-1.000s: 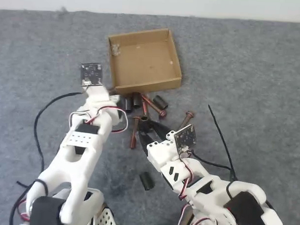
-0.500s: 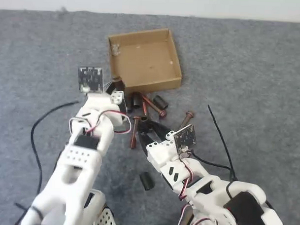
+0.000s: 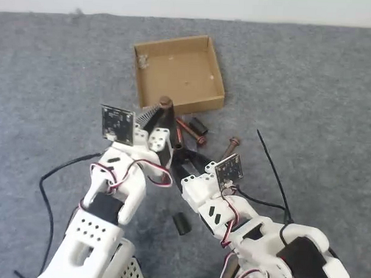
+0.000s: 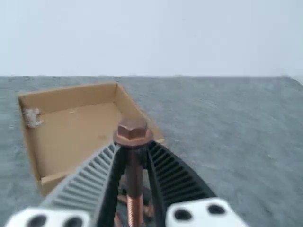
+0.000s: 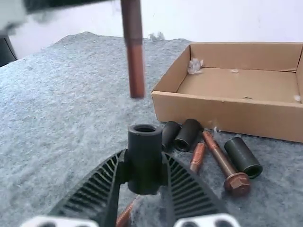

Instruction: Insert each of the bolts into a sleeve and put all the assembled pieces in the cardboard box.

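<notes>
My left gripper [image 3: 163,118] is shut on a copper bolt [image 3: 165,103], held upright with its hex head [image 4: 133,132] on top and its shank [image 4: 132,189] between the ribbed jaws. My right gripper [image 3: 180,159] is shut on a black sleeve [image 5: 144,156] that stands upright with its bore facing up. The bolt's lower end [image 5: 135,71] hangs above the sleeve, a little to one side of the bore and clear of it. The cardboard box [image 3: 184,106] lies open just beyond both grippers and holds no bolts or sleeves, just bits of fluff [image 5: 194,65].
Loose sleeves [image 5: 187,135] and bolts [image 5: 220,158] lie on the grey carpet by the box's near wall [image 5: 236,113]. Another sleeve [image 3: 181,223] lies near the arms' bases. Black cables [image 3: 50,177] trail on both sides.
My left gripper has lifted a bolt from the pile by the box, swung it toward the right gripper and turned it upright. The right gripper with the sleeve has stayed put.
</notes>
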{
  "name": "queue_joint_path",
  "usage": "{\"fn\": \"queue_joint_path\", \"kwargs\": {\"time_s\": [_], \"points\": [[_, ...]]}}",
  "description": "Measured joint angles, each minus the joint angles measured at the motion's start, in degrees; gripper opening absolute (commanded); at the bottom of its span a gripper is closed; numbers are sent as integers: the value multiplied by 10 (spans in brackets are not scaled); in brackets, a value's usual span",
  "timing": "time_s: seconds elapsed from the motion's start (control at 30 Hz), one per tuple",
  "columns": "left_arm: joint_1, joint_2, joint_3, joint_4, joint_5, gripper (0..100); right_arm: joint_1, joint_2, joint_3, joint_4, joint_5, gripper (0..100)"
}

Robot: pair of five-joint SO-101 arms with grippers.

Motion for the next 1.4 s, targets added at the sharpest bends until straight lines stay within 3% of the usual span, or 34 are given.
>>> {"fn": "queue_joint_path", "kwargs": {"time_s": [0.4,1.17,1.4], "points": [[35,-21,3,38,0,16,0,-2,0,0,0,6],[33,-29,44,2,0,16,-2,-1,0,1,0,6],[33,-29,44,2,44,16,-2,-1,0,1,4,6]]}}
